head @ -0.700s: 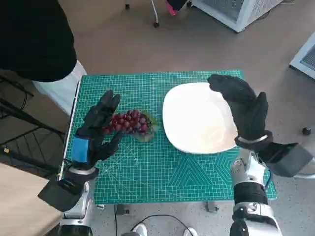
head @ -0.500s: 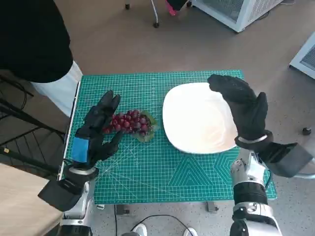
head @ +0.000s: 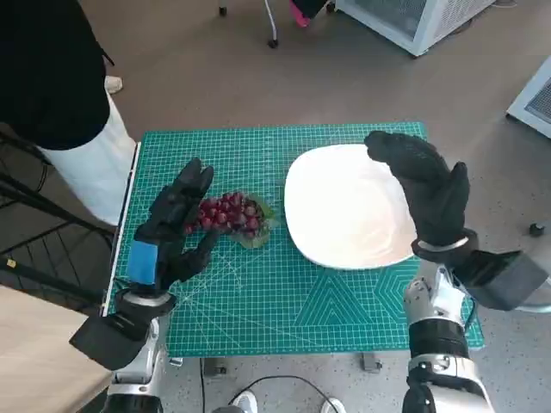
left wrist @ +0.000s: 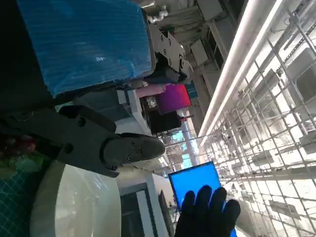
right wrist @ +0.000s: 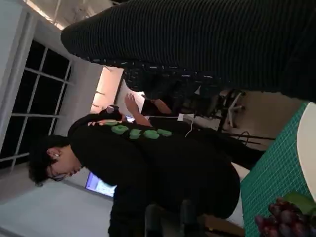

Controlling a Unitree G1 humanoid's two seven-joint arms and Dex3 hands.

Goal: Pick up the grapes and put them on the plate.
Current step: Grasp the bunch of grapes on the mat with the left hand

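Observation:
A bunch of dark red grapes [head: 228, 214] with a green leaf lies on the green cutting mat [head: 275, 284], left of the white plate [head: 344, 206]. My left hand [head: 168, 228] hovers just left of the grapes, fingers spread around their left end, holding nothing. My right hand [head: 426, 189] is raised over the plate's right side, fingers apart and empty. In the left wrist view the grapes [left wrist: 17, 145] show behind my black fingers [left wrist: 113, 148], with the plate [left wrist: 74, 207] beyond. The right wrist view catches the grapes [right wrist: 281, 219] at its corner.
A person in black stands at the table's left [head: 52, 77]; the right wrist view shows the person [right wrist: 148, 163] too. A white cabinet [head: 413, 21] stands beyond the table. The table's left edge lies close to my left hand.
My left hand has stayed where it was. The person at the left has shifted, a foot now showing. My right hand has stayed put.

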